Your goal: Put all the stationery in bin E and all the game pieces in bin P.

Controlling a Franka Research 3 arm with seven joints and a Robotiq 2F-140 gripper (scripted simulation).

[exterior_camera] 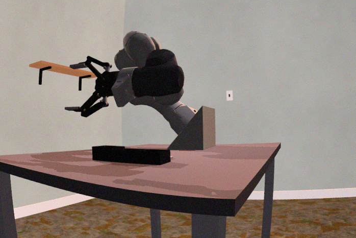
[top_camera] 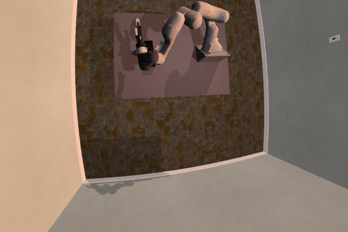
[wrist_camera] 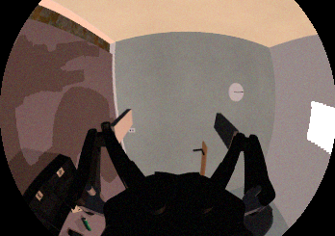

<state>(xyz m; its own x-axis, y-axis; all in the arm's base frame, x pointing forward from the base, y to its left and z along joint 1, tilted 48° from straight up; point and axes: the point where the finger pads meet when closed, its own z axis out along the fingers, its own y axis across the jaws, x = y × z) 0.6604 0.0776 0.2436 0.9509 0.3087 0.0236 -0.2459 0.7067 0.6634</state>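
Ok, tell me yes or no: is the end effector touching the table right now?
No, in the exterior view the end effector hangs well above the table, fingers spread wide and pointing sideways with nothing between them.

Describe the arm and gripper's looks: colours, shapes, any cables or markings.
The arm has rounded, pale grey links and a black wrist section. The gripper is black, with two thin jointed linkage fingers ending in flat grey pads. No cables or markings show.

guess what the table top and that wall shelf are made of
Table top: looks like smooth painted or laminated board, matte reddish brown with no grain and a dark edge. Wall shelf: probably wood, a flat orange-tan plank, on dark brackets that look like metal. Neither material is certain from its look.
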